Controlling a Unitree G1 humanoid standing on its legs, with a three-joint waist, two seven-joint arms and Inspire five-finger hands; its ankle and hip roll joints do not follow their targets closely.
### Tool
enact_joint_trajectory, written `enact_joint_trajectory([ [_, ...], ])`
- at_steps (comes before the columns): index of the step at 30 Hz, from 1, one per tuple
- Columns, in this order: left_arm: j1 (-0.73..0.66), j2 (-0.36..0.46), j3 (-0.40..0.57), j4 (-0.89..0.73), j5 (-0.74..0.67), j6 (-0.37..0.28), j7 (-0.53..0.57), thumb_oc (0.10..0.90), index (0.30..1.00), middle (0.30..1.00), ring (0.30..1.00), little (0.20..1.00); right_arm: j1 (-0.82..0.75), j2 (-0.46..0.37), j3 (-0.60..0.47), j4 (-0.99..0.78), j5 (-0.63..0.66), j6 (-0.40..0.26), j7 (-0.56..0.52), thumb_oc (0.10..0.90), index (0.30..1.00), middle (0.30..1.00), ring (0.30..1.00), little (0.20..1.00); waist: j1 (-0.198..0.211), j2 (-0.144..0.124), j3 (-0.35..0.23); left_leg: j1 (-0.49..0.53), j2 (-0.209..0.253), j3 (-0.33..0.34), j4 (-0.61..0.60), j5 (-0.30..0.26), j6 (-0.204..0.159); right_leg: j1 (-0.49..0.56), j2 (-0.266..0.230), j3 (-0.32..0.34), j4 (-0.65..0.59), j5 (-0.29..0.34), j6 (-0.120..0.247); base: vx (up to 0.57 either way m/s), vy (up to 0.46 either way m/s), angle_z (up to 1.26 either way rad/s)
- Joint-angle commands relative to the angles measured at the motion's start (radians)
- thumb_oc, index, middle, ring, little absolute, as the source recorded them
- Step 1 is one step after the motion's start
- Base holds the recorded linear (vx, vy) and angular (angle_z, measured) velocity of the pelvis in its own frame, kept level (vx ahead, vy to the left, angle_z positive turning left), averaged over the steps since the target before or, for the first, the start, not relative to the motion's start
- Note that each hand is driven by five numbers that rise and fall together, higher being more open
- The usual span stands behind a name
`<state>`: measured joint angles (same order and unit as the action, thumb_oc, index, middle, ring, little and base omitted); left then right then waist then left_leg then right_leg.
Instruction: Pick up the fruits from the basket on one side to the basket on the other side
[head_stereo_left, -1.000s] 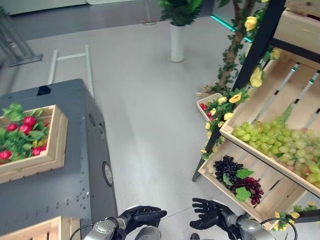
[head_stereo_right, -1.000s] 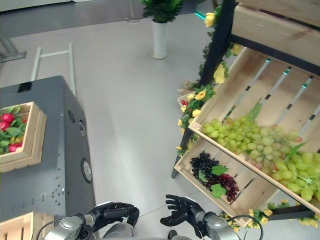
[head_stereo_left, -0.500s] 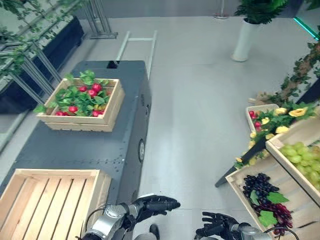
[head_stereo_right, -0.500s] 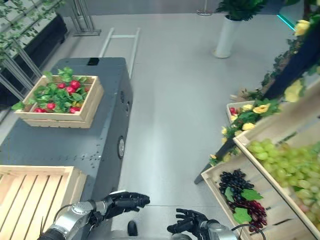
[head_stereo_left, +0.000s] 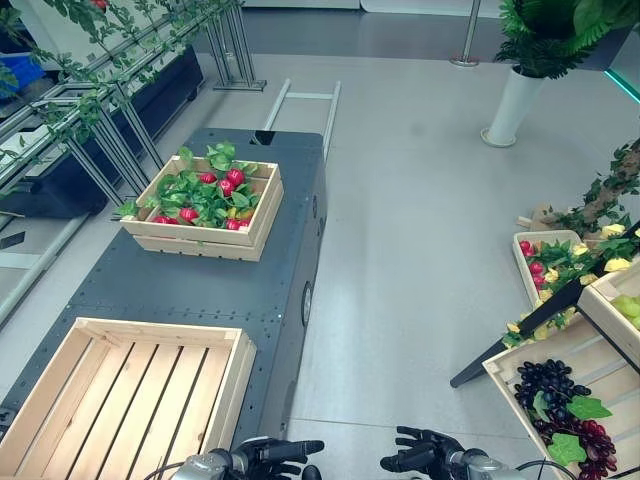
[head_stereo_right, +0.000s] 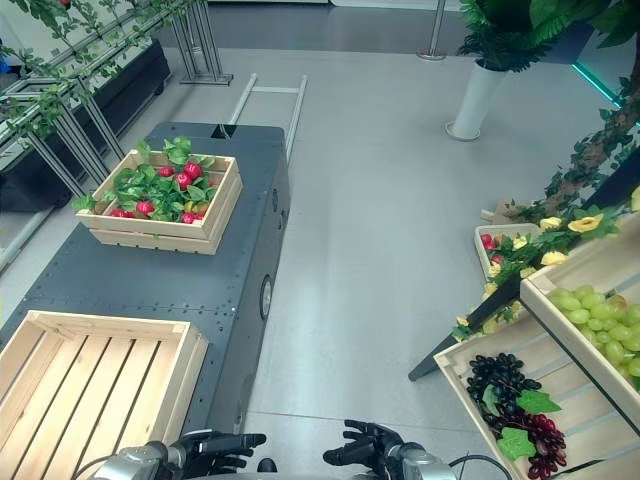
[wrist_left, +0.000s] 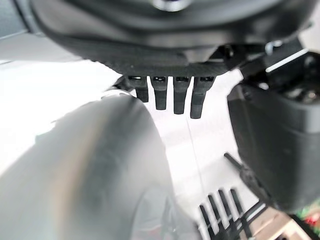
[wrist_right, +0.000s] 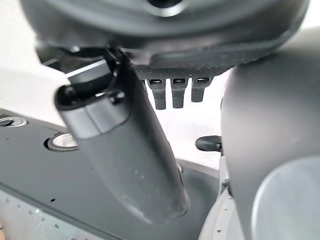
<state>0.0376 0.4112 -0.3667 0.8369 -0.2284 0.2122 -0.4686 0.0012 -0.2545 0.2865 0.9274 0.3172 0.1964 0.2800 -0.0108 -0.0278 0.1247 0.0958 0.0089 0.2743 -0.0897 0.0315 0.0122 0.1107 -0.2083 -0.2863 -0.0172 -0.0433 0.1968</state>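
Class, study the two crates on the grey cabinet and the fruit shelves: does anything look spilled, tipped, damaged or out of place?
Nothing stands out. The crate of red fruit and leaves sits flat on the grey cabinet, the empty crate nearer the robot looks intact, and the dark grapes lie inside their shelf crate.

Silver-grey forearms, rounded wrist casings; left hand and right hand black (segmented fingers)

Pale slatted wood crates, matt dark metal cabinet
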Motion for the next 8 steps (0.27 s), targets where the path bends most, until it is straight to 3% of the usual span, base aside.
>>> enact_joint_trajectory([
  [1, -0.044, -0.073, -0.011, 0.057, -0.023, -0.040, -0.012, 0.800, 0.900, 0.900, 0.900, 0.900, -0.017, -0.020, 0.014, 0.033, -0.003, -0.013, -0.050, 0.800, 0.900, 0.900, 0.900, 0.900, 0.024, 0.025, -0.013, 0.024, 0.022, -0.042, 0.013, -0.073, -0.023, -0.131, 0.001, 0.013, 0.012, 0.139, -0.001, 0.00, 0.000, 0.00],
  [8, -0.061, -0.107, -0.012, 0.083, -0.003, -0.077, 0.054, 0.800, 0.900, 0.900, 0.900, 0.900, -0.024, -0.001, 0.028, 0.035, -0.003, -0.010, -0.055, 0.800, 0.900, 0.900, 0.900, 0.900, 0.033, 0.016, -0.018, 0.023, 0.034, -0.050, 0.023, -0.075, -0.033, -0.107, 0.000, 0.005, -0.001, 0.129, -0.008, -0.01, -0.023, 0.00],
])
